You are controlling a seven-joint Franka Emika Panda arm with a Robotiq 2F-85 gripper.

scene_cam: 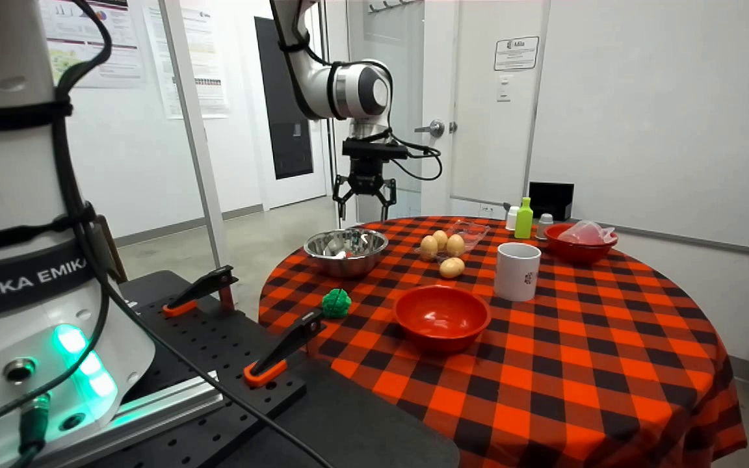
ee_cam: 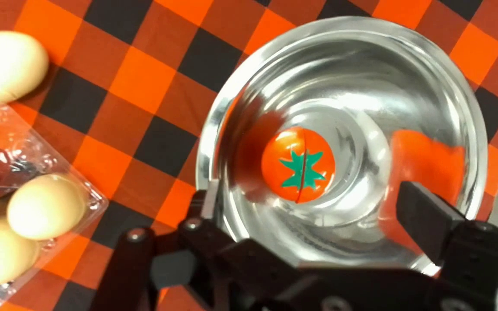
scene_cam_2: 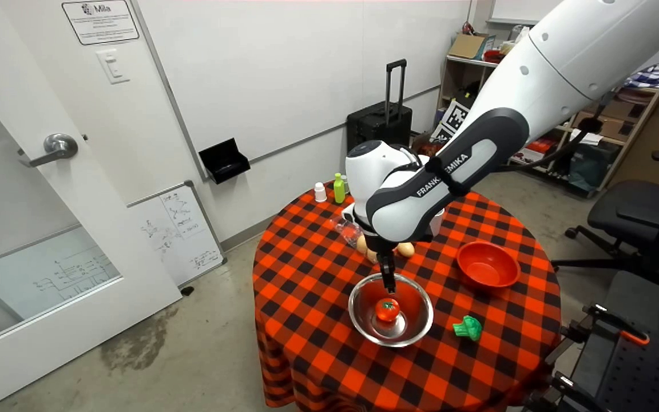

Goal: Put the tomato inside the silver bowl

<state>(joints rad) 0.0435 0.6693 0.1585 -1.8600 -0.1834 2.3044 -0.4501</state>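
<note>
The tomato (scene_cam_2: 387,309) is orange-red with a green star top. It lies on the bottom of the silver bowl (scene_cam_2: 391,344), toward one side, also in the wrist view, where the tomato (ee_cam: 298,165) and the shiny bowl (ee_cam: 361,69) show from above. In an exterior view the silver bowl (scene_cam: 348,265) stands near the table's edge, and its wall hides most of the tomato. My gripper (scene_cam: 363,213) is wide open and empty above the bowl, fingers pointing down. In the wrist view the gripper (ee_cam: 311,196) has its fingers apart, with nothing between them.
A red bowl (scene_cam: 441,318) and a green broccoli (scene_cam: 336,303) stand near the silver bowl. Three eggs (scene_cam: 443,244) lie in a clear plastic carton (ee_cam: 80,185) and one beside it. A white mug (scene_cam: 517,273), a green bottle (scene_cam: 524,220) and another red bowl (scene_cam: 579,250) stand farther off.
</note>
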